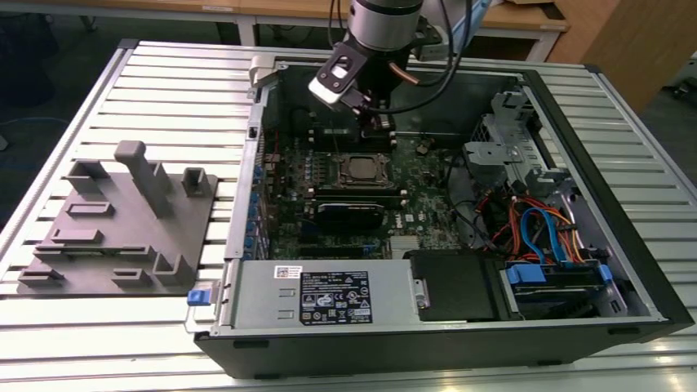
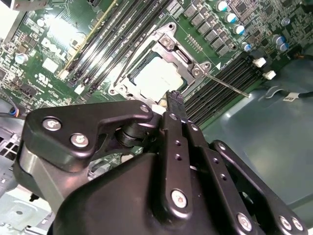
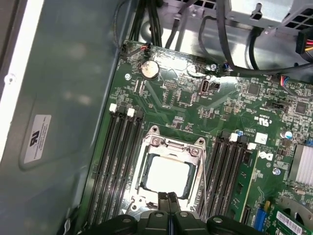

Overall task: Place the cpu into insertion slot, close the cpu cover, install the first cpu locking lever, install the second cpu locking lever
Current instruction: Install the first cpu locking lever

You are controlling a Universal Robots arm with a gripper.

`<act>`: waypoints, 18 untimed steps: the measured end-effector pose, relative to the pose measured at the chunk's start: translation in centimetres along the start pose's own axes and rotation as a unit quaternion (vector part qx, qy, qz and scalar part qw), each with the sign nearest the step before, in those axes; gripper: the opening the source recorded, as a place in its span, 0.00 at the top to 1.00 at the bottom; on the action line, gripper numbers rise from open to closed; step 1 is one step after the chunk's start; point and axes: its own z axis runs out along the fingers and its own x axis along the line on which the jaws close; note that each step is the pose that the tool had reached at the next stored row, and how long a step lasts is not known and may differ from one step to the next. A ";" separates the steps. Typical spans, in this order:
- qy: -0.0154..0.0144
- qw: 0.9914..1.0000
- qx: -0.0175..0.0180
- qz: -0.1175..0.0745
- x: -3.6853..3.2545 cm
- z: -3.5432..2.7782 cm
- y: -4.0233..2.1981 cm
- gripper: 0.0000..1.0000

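2 fingers [image 3: 165,200] of the gripper [image 3: 168,196] are pressed together and hold nothing. In both wrist views their tips hang just at one edge of the insertion slot [image 3: 152,132]. The cpu [image 3: 166,174] sits in that slot, directly ahead of the tips, and the cpu cover [image 3: 175,147] seems to lie flat around it. In the second wrist view a thin locking lever [image 2: 229,85] juts from the slot's corner, its long axis running out over the memory slots [image 2: 225,78]; it looks unlatched.
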 end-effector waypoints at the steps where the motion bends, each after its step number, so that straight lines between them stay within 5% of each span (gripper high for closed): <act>1: 0.000 1.000 0.000 -0.004 0.00 0.00 0.00 0.90; 13: 0.000 0.999 0.001 -0.040 -0.09 0.00 -0.02 0.90; 18: 0.000 0.998 0.002 -0.060 -0.13 0.00 -0.04 0.90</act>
